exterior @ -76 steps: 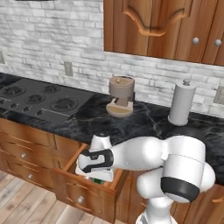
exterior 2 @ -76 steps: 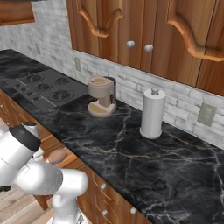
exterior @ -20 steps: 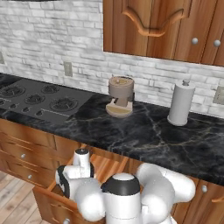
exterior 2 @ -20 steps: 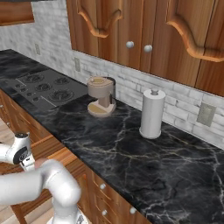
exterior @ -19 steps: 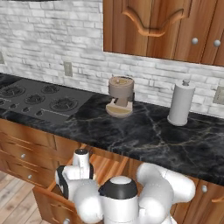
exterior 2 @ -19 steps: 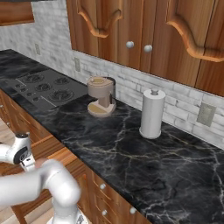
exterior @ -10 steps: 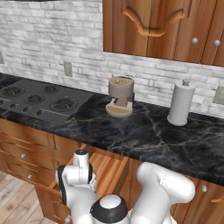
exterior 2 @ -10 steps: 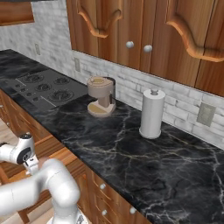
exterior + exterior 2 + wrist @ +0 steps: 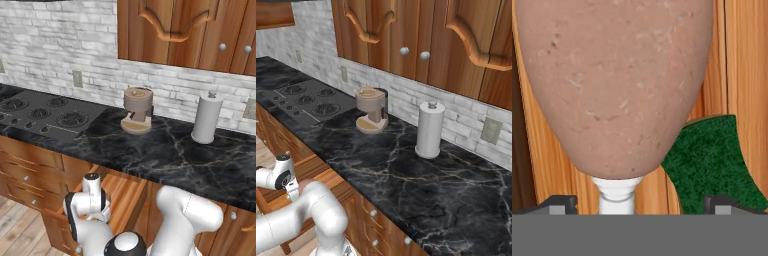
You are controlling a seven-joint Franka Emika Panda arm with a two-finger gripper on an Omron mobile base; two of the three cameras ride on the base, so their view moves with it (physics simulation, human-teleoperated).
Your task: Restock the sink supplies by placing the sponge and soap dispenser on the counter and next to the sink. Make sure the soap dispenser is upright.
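Egg-shaped brown-tan soap bottle (image 9: 619, 85) with white pump neck lies in open wooden drawer (image 9: 120, 197), green sponge (image 9: 714, 160) just beside it. Fingers (image 9: 562, 204) spread wide, straddling neck, gripping nothing. Bottle likely rigid, smooth, slippery: grasp across body. Sponge soft, light.

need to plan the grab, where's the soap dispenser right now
In the hand view the soap dispenser lies in the open wooden drawer below the counter, right in front of the open gripper, with the sponge beside it on the right.
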